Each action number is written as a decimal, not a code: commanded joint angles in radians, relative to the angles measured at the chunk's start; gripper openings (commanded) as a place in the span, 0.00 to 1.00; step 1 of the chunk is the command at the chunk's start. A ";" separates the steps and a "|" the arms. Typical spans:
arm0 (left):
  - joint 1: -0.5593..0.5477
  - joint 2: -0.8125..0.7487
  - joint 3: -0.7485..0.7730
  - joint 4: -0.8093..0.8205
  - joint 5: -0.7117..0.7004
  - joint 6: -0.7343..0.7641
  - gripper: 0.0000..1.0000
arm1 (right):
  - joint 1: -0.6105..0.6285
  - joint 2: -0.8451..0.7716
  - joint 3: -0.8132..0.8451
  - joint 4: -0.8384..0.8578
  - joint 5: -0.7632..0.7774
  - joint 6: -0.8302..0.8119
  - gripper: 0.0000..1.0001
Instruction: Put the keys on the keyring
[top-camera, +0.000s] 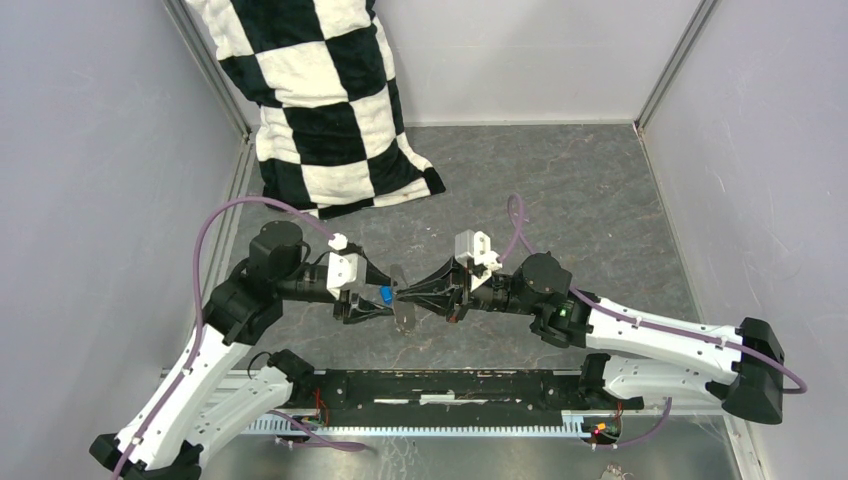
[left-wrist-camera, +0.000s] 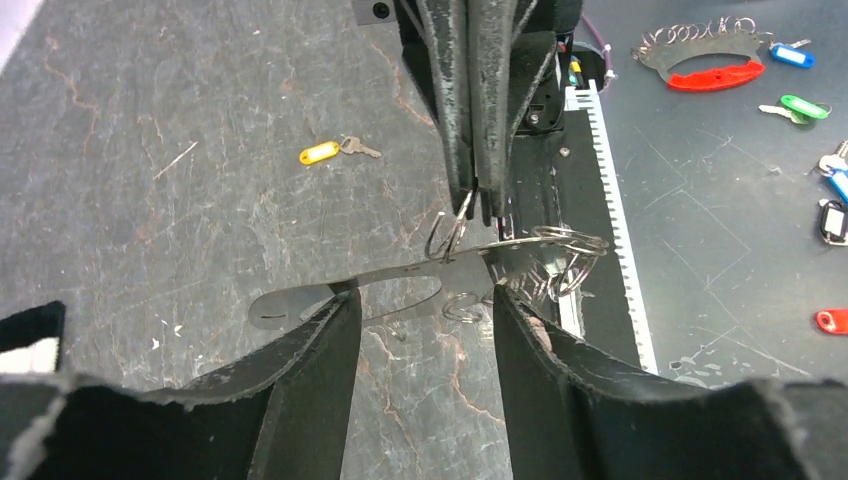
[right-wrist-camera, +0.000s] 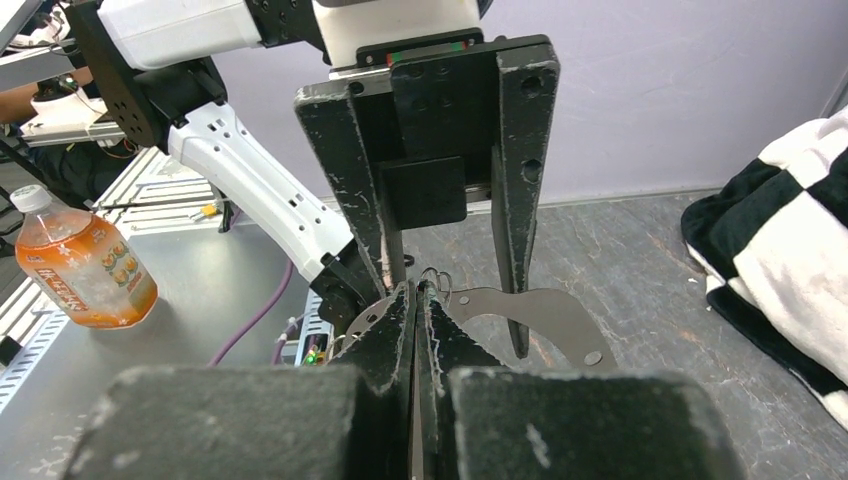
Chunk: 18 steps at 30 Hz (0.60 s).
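My left fingers (left-wrist-camera: 422, 300) stand apart, gripping nothing I can see, their tips either side of the keyring (left-wrist-camera: 285, 305), a flat silver-grey metal loop hung with little split rings along one edge. In the top view the small key with the blue plastic head (top-camera: 385, 295) sits right at those tips. Neither wrist view shows it, so I cannot tell whether it rests on a finger or hangs from the loop. The small key with the yellow head (left-wrist-camera: 325, 152) lies on the grey table (left-wrist-camera: 150, 230) at 11 o'clock from my left tips in that wrist view, well apart. At 12 o'clock my right fingers (left-wrist-camera: 475, 195) are shut on one small wire ring (left-wrist-camera: 448, 232), seemingly carrying the loop clear of the table. To do this step well, I judge the right should hold that ring steady while the left closes squarely on a key's head, leaving its hole free, and feeds it onto the ring's open end without twisting the loop
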<state>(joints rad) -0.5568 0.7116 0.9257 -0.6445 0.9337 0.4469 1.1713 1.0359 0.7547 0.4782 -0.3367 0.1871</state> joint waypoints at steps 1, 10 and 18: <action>0.001 -0.015 -0.019 0.069 0.044 0.064 0.58 | 0.000 0.006 -0.001 0.099 -0.015 0.023 0.01; 0.001 -0.013 -0.055 0.201 -0.031 0.028 0.60 | -0.001 0.009 -0.014 0.132 -0.034 0.041 0.01; 0.001 -0.057 -0.084 0.207 -0.061 0.085 0.60 | 0.001 -0.005 -0.018 0.126 -0.039 0.029 0.01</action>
<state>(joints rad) -0.5568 0.6861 0.8558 -0.4965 0.9028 0.4694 1.1713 1.0492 0.7380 0.5449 -0.3576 0.2138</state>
